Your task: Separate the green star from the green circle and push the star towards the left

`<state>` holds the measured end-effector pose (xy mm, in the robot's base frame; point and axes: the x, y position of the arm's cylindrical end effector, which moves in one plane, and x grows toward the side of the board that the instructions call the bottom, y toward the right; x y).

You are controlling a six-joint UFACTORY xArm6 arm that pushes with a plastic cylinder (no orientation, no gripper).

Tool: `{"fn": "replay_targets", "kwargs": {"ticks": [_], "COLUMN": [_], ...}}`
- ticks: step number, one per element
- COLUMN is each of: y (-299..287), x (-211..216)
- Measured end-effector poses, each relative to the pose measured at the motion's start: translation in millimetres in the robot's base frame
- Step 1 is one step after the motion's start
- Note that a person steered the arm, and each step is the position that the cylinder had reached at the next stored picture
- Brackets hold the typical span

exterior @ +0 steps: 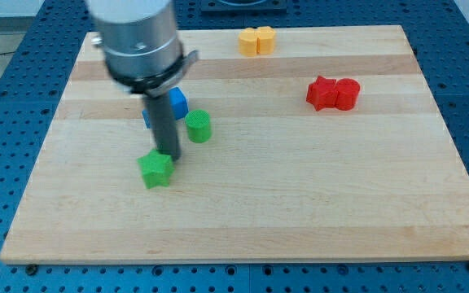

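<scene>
Just below my tip [168,156] — touching — sits the green star [156,170].

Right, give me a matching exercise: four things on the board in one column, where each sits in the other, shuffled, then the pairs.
Things:
1. green star
2. green circle
3. yellow blocks
4. red blocks

Places:
A. at the view's top edge of the board
B. towards the view's right, upper half
C. just below my tip
D. just right of the rod, apart from the star

Pairs: 1-C, 2-D, 3-A, 4-B
</scene>
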<state>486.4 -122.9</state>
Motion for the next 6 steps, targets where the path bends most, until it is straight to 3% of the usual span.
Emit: {"fn": "replay_targets", "kwargs": {"ticks": [2, 4, 6], "y": [-28, 12, -20], "x": [50, 58, 89]}}
